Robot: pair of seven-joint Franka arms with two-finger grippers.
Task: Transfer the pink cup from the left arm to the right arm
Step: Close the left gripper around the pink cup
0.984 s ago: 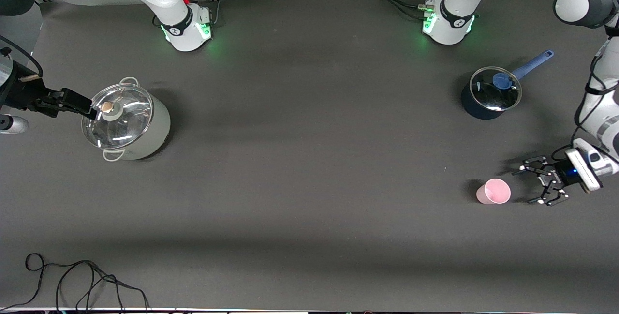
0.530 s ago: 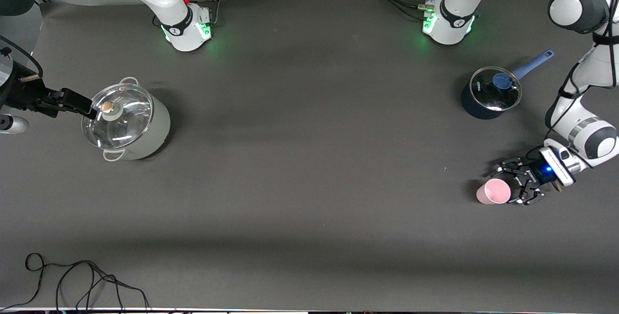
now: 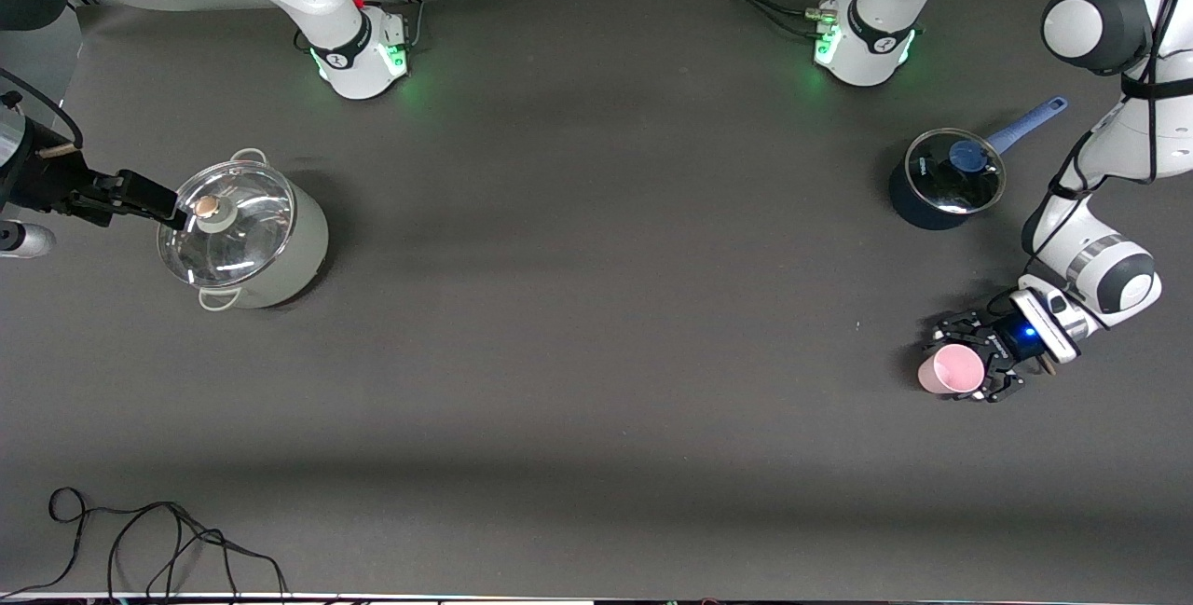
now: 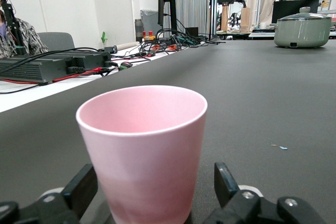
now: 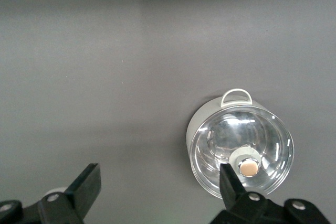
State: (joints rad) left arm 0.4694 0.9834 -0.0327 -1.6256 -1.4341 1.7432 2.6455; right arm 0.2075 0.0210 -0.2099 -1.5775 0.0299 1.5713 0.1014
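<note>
The pink cup (image 3: 951,369) stands upright on the dark table near the left arm's end, and fills the left wrist view (image 4: 144,145). My left gripper (image 3: 967,364) is low at the table and open, with one finger on each side of the cup's lower body. In the left wrist view (image 4: 155,187) a gap shows between the cup and at least one finger (image 4: 226,182). My right gripper (image 3: 166,206) is open and empty, and waits over the edge of the grey-green pot at the right arm's end; it also shows in the right wrist view (image 5: 160,182).
A grey-green pot with a glass lid (image 3: 244,237) stands at the right arm's end and shows below the right gripper (image 5: 239,148). A small dark blue saucepan with a lid (image 3: 946,178) stands farther from the front camera than the cup. A black cable (image 3: 168,540) lies at the near edge.
My left gripper has moved in toward the pink cup, from beside it to straddling it with open fingers. The cup has not moved. The right arm has not moved.
</note>
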